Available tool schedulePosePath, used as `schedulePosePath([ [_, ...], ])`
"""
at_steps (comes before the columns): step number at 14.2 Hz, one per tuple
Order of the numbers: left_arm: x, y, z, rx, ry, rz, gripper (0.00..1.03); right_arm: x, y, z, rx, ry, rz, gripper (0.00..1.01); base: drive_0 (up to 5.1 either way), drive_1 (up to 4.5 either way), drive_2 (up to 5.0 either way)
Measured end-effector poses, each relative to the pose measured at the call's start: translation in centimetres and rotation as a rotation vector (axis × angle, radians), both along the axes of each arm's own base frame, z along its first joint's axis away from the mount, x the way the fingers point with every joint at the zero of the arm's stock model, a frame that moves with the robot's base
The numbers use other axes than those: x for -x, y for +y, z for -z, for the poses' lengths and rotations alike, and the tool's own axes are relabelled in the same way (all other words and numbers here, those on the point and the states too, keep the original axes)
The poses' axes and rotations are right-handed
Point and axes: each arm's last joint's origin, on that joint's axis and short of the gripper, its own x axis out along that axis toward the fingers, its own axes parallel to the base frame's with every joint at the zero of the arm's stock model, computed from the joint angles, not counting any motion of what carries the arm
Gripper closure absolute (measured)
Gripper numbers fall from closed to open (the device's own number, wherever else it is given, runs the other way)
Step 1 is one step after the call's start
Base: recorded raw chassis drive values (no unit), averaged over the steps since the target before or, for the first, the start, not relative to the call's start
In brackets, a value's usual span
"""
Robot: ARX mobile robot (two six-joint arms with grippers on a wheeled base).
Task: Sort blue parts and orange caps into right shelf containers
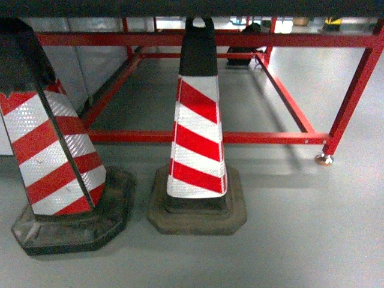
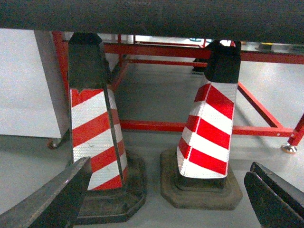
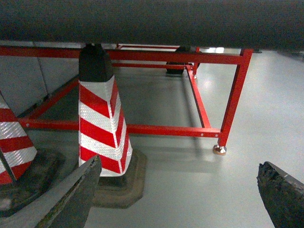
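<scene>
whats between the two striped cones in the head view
Nothing stands there: only bare grey floor separates the left cone and the right cone. Their black bases nearly meet. The left wrist view shows the same gap.

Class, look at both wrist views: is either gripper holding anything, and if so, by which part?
Nothing is held. The left gripper and the right gripper both have their jaws spread wide, with only bare floor and the striped traffic cones beyond them.
</scene>
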Motion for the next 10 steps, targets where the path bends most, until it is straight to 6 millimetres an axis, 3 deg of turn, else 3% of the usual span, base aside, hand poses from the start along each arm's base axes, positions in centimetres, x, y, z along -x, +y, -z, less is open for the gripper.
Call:
schedulePosePath([
  [10, 0.00, -0.01, 0.01, 0.000, 0.001, 0.002, 0.05, 0.00, -0.01, 0.00, 0.000, 0.000, 0.002, 0.03, 0.0, 0.00, 0.0],
])
